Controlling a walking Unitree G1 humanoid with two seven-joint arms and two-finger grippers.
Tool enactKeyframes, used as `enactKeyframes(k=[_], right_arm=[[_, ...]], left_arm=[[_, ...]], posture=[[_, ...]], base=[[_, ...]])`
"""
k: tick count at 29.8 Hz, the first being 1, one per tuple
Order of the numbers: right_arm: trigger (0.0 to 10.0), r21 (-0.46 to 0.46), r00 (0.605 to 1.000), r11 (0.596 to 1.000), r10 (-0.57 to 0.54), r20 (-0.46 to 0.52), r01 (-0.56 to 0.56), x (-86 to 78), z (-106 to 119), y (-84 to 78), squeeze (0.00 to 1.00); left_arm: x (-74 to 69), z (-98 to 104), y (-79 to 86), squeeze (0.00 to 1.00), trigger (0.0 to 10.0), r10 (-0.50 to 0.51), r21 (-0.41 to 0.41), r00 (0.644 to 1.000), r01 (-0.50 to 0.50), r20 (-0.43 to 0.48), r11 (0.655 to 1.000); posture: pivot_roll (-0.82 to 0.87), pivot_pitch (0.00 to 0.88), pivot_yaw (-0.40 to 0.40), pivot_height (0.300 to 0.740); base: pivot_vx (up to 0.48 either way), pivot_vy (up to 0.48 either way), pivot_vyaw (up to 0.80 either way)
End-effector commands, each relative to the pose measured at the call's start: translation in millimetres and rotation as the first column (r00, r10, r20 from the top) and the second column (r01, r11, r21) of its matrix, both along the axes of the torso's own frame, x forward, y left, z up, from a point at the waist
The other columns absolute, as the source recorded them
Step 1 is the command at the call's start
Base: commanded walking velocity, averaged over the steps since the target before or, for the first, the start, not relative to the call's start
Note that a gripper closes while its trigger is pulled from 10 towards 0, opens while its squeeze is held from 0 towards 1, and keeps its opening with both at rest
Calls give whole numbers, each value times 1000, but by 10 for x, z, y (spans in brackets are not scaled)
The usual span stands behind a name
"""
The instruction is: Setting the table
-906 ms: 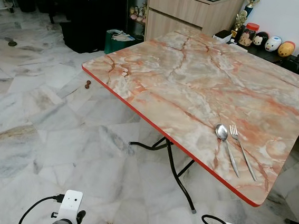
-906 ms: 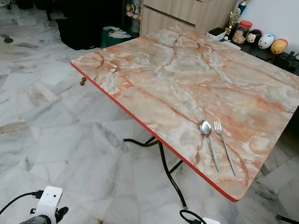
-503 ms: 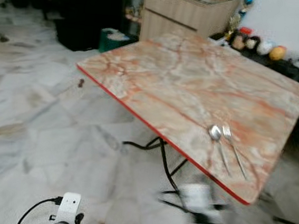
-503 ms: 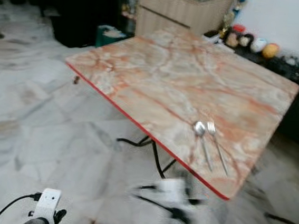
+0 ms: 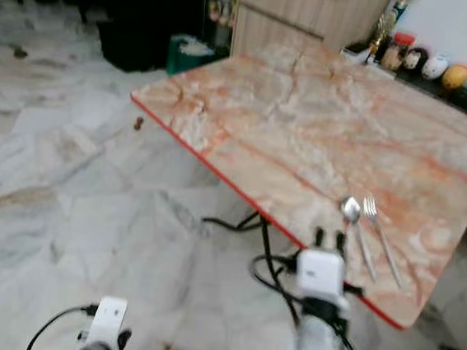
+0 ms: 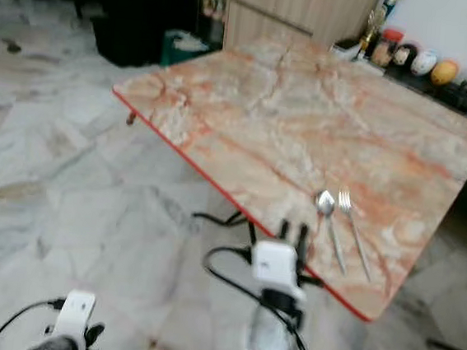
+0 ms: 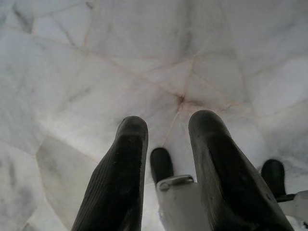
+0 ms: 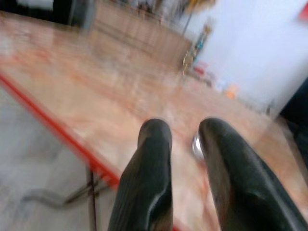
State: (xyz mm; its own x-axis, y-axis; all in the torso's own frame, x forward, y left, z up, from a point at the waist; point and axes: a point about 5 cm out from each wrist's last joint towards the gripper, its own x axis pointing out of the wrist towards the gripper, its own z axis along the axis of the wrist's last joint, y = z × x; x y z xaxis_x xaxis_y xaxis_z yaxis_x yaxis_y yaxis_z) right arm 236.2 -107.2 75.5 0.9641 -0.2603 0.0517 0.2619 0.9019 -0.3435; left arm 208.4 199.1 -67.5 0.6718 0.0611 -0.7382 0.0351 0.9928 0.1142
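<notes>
- Surface: square folding table with a pink-orange marbled top and red edge (image 5: 242, 172), standing on a grey-white marble floor (image 5: 59, 183).
- Task items: silver metal spoon (image 5: 356, 230) and silver metal fork (image 5: 381, 236) lie side by side, just apart, near the table's right corner, close to the red edge.
- Orientation: both long axes run roughly parallel. Spoon bowl and fork tines point toward the table's far side, handles toward the near edge and slightly to the robot's right.
- Progress, judged: one cutlery pair is laid; no plate, glass or other setting is visible, so most of the task looks left to do.
- Right gripper (image 5: 330, 236): raised at the red edge, just short of the spoon, aimed at it; black fingers (image 8: 151, 159) parted, holding nothing.
- Left gripper (image 7: 168, 144): hangs idle over the floor, fingers apart, empty.
- Far side: small figurines (image 5: 432, 67) along a dark shelf.
</notes>
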Motion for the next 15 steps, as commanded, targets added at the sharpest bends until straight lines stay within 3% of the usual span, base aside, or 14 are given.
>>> enactKeyframes(k=[1, 3, 4, 6, 7, 10, 15], right_arm=[[10000, 325, 998, 945, -59, 32, 46, -61, 289, 134, 0], [10000, 313, 996, 947, -81, 26, 69, -199, 237, -267, 0], [10000, 315, 995, 945, -102, 14, 93, -335, 313, -446, 0], [10000, 325, 994, 939, -114, -3, 109, -414, 370, -531, 0], [10000, 327, 989, 933, -148, -23, 148, -461, 310, -741, 0], [10000, 303, 968, 920, -247, -42, 248, -448, 139, -1111, 0], [10000, 290, 963, 920, -266, -33, 264, -263, 45, -1353, 0]], left_arm=[[-55, -26, 42, 0, 10000, -7, 18, 1000, 7, -21, 1000], [-62, -30, 42, 0, 10000, -6, 18, 1000, 7, -24, 1000], [-66, -32, 41, 0, 10000, -5, 18, 1000, 5, -25, 1000], [-68, -33, 41, 0, 10000, -4, 18, 1000, 4, -25, 1000], [-70, -34, 43, 0, 10000, -3, 19, 1000, 4, -26, 1000], [-75, -36, 51, 0, 10000, -3, 20, 1000, 3, -28, 1000], [-78, -37, 56, 0, 10000, -4, 20, 999, 5, -31, 1000]], posture=[[16, 0, -55, 740], [15, 0, -55, 740], [20, 0, -55, 740], [20, 0, -55, 740], [20, 0, -55, 740], [20, 0, -52, 740], [21, 0, -49, 740]], base=[[0, 0, 0], [0, 0, 0], [0, 0, 0], [0, 0, 0], [0, 0, 0], [0, 0, 0], [0, 0, 0]])
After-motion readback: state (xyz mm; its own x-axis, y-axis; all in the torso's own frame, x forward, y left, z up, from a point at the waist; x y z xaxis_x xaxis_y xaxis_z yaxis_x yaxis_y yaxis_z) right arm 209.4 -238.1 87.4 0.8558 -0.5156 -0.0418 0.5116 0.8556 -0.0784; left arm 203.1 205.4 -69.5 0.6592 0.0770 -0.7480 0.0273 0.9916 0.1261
